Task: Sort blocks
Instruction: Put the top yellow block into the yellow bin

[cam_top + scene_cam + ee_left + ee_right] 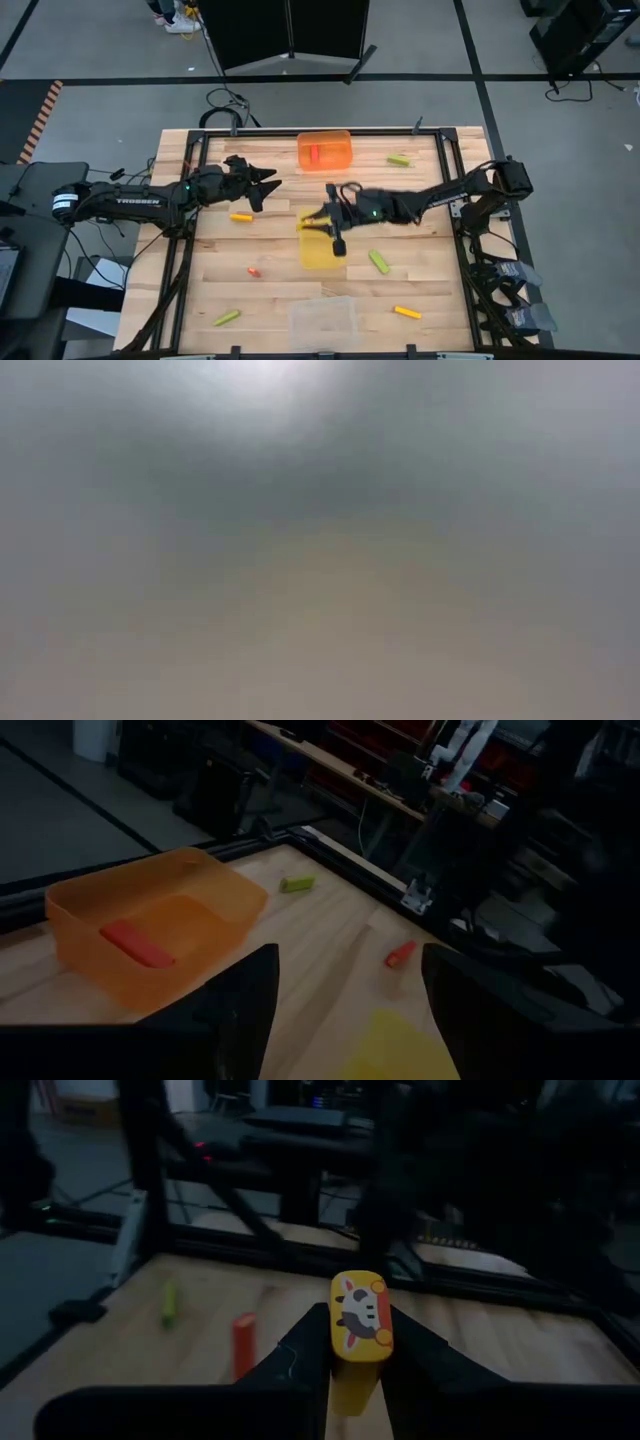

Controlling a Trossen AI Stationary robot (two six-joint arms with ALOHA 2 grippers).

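You can read just one word here: "TROSSEN", in white capital letters along the side of the left arm (pixel 135 200) in the high view. The yellow block (pixel 360 1320) between the right gripper's fingers carries a small cartoon picture on its end face in the right wrist view, but no letters or numbers you can make out. The low view shows nothing legible.
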